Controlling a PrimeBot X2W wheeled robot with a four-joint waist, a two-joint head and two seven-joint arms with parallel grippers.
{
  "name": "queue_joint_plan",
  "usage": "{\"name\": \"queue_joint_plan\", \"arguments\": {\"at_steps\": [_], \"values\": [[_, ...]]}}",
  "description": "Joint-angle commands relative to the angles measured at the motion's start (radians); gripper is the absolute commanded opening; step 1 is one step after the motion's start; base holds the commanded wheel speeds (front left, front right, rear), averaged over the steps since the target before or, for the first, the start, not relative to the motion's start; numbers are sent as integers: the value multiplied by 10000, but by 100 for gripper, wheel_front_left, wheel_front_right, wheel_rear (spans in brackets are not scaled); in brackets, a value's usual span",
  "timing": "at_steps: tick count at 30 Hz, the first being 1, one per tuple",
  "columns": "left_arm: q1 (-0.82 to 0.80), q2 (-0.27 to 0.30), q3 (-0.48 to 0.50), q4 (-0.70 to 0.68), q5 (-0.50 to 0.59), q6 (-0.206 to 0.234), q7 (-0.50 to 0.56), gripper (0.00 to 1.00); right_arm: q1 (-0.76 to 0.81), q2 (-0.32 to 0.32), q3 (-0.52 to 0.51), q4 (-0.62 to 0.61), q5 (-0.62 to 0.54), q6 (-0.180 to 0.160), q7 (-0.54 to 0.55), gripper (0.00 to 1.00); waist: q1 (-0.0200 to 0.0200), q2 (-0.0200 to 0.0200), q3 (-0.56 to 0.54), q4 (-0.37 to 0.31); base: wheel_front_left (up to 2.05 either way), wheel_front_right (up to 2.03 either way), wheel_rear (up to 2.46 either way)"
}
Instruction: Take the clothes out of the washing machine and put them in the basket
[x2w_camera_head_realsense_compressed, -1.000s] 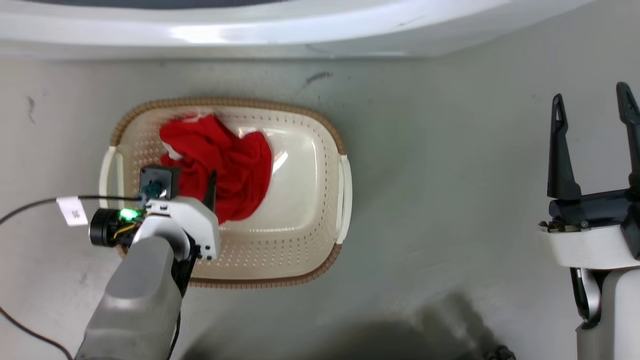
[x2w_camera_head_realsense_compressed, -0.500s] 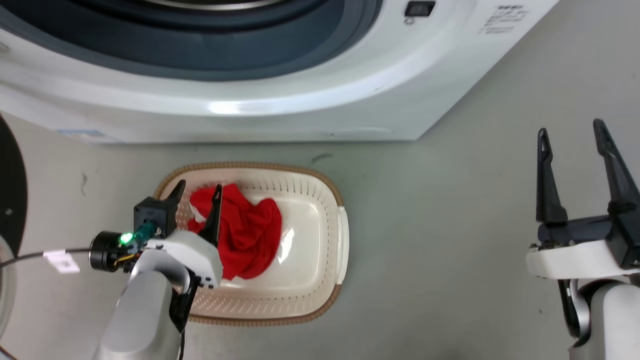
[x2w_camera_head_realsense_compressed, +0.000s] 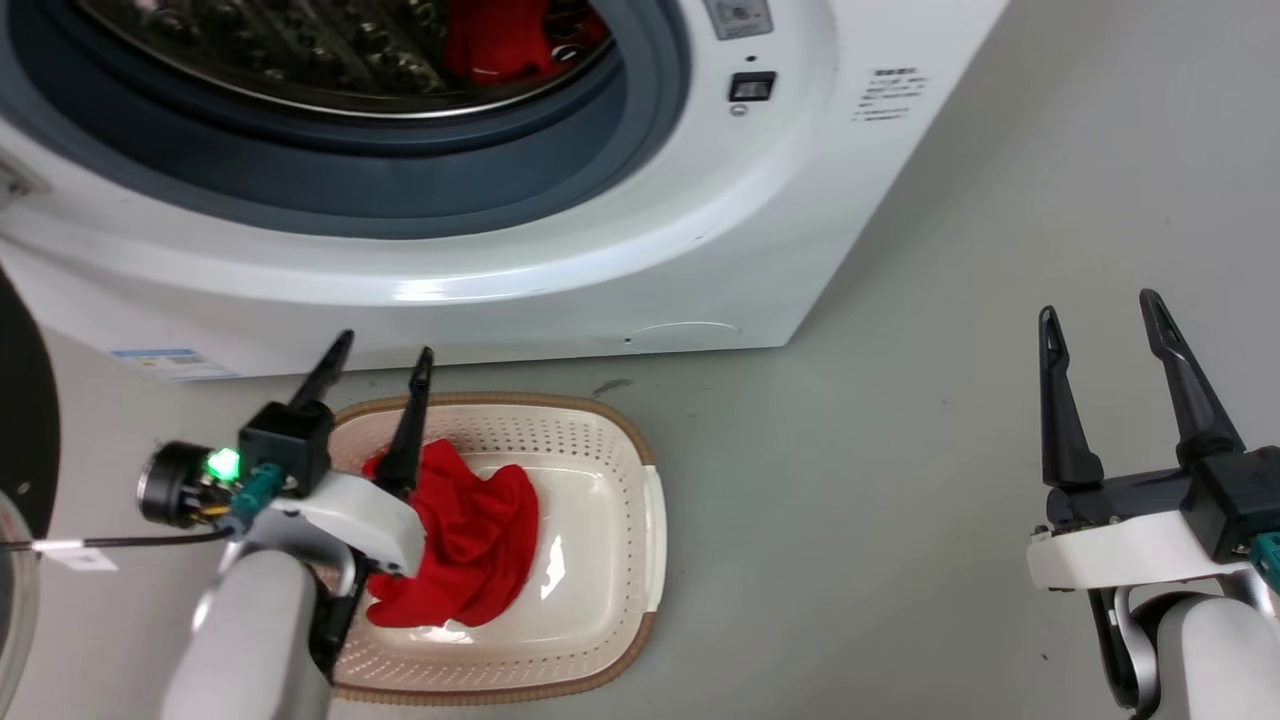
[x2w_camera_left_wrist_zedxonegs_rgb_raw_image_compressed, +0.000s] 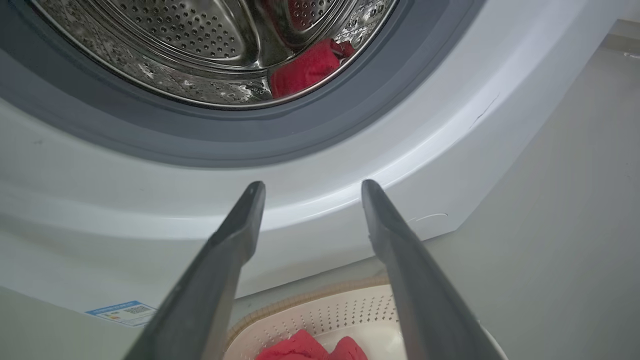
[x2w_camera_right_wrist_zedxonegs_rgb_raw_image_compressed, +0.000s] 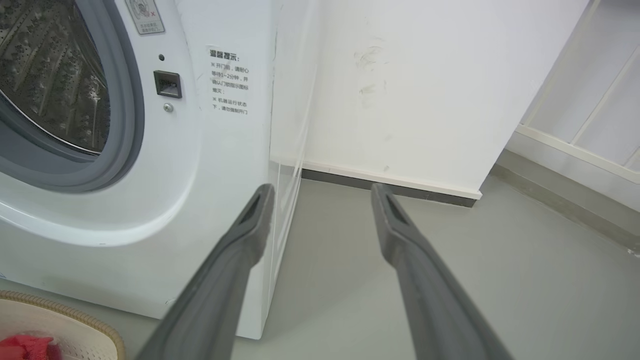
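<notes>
One red garment (x2w_camera_head_realsense_compressed: 470, 540) is lying in the basket (x2w_camera_head_realsense_compressed: 655, 520); a second garment (x2w_camera_head_realsense_compressed: 505, 40) is sitting in the washing machine (x2w_camera_head_realsense_compressed: 600, 250) drum. Fingers of the left gripper (x2w_camera_head_realsense_compressed: 386, 345) and right gripper (x2w_camera_head_realsense_compressed: 1098, 305) are standing apart, empty. Fabric is looking soft, light, limp: pinch a raised fold.

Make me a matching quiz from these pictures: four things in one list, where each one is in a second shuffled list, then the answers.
Things:
1. left gripper with two long dark fingers
2. right gripper with two long dark fingers
3. crumpled bright red garment
4. second bright red cloth

Places:
A. inside the perforated steel drum of the white front-loading washing machine
B. open over bare grey floor
C. lying in the cream-white oval plastic basket
D. open above the basket's far rim

Pairs: 1-D, 2-B, 3-C, 4-A
</notes>
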Motion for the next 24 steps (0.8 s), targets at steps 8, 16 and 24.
{"name": "queue_joint_plan", "arguments": {"at_steps": [8,16,24], "values": [[-1654,1160,-657,-26,-868,-18,314,100,-134,4,178,12,378,-10,-21,100,2,-1,539,-1010,0,0,0],[-4778,2768,-1555,-125,-2238,-20,2922,100,-328,10,328,-46,962,-10,-20,100,2,-1,1675,-2031,0,0,0],[-8060,4140,-2097,925,-3000,-11,5990,100,-587,16,798,-83,1745,-10,-20,100,2,-1,3026,-3257,0,0,0]]}}
